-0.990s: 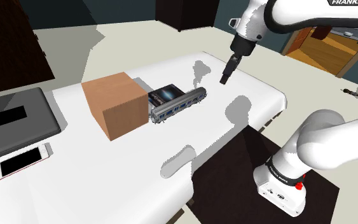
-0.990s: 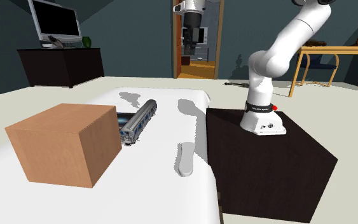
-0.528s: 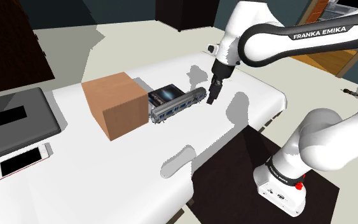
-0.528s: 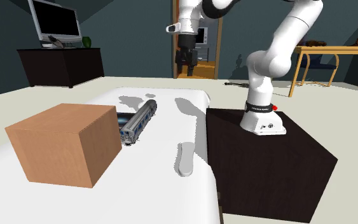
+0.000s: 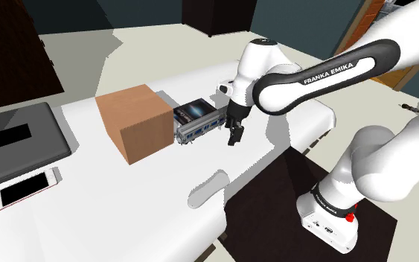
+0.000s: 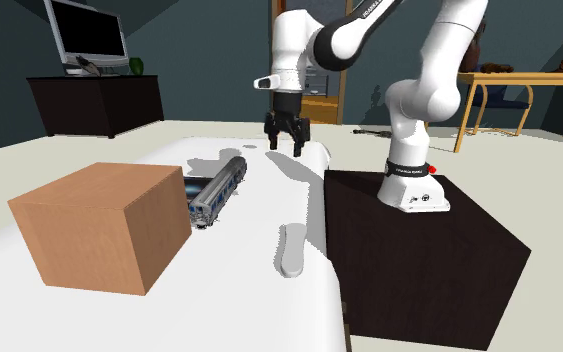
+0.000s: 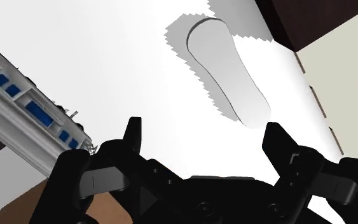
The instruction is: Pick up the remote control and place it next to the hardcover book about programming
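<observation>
The remote control [image 5: 208, 190] is a pale grey, elongated, rounded piece lying flat on the white table [image 5: 289, 112], near the edge by the stand [image 6: 291, 250]. In the wrist view the remote [image 7: 225, 70] lies ahead of the fingertips, apart from them. My black gripper [image 5: 235, 138] hangs open above the table, just past the end of a toy train [image 5: 204, 125], holding nothing [image 6: 284, 147] [image 7: 203, 130]. The dark-covered book [image 5: 196, 109] lies behind the train, partly hidden by it.
A brown box [image 5: 135, 121] stands beside the train [image 6: 219, 188] and book. A grey laptop [image 5: 14, 141] and a pink-edged phone [image 5: 27, 186] lie at the shoulder view's left. The dark stand [image 6: 419, 250] adjoins the table.
The arm has swung down and toward the shoulder view's left, bringing the gripper from high over the table's far side to low beside the train's end. The fingers stayed open.
</observation>
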Action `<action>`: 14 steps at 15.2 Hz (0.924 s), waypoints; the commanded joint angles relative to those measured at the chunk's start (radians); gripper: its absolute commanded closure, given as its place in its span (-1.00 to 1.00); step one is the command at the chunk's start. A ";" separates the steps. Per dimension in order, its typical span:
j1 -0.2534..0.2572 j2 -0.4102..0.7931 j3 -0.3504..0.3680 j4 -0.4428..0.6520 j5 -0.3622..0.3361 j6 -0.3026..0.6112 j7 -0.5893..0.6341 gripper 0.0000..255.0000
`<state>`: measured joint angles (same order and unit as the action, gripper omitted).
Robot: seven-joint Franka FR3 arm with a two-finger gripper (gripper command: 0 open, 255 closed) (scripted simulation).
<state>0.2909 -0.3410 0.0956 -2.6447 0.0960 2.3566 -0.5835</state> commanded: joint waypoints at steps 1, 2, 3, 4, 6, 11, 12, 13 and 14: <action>0.021 0.057 0.011 -0.014 -0.006 0.068 -0.045 -1.00; 0.031 0.089 0.018 -0.018 -0.010 0.101 -0.063 -1.00; 0.040 0.121 0.025 -0.021 -0.015 0.134 -0.081 -1.00; 0.049 0.155 0.032 -0.023 -0.021 0.167 -0.098 -1.00; 0.064 0.223 0.048 -0.026 -0.038 0.233 -0.129 -1.00; 0.094 0.406 0.080 -0.018 -0.133 0.393 -0.168 -1.00; 0.102 0.444 0.082 -0.014 -0.164 0.423 -0.167 -1.00; 0.112 0.483 0.080 -0.009 -0.200 0.453 -0.162 -1.00; 0.125 0.522 0.073 -0.003 -0.240 0.481 -0.154 -1.00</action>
<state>0.4056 0.1352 0.1731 -2.6606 -0.1033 2.8082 -0.7414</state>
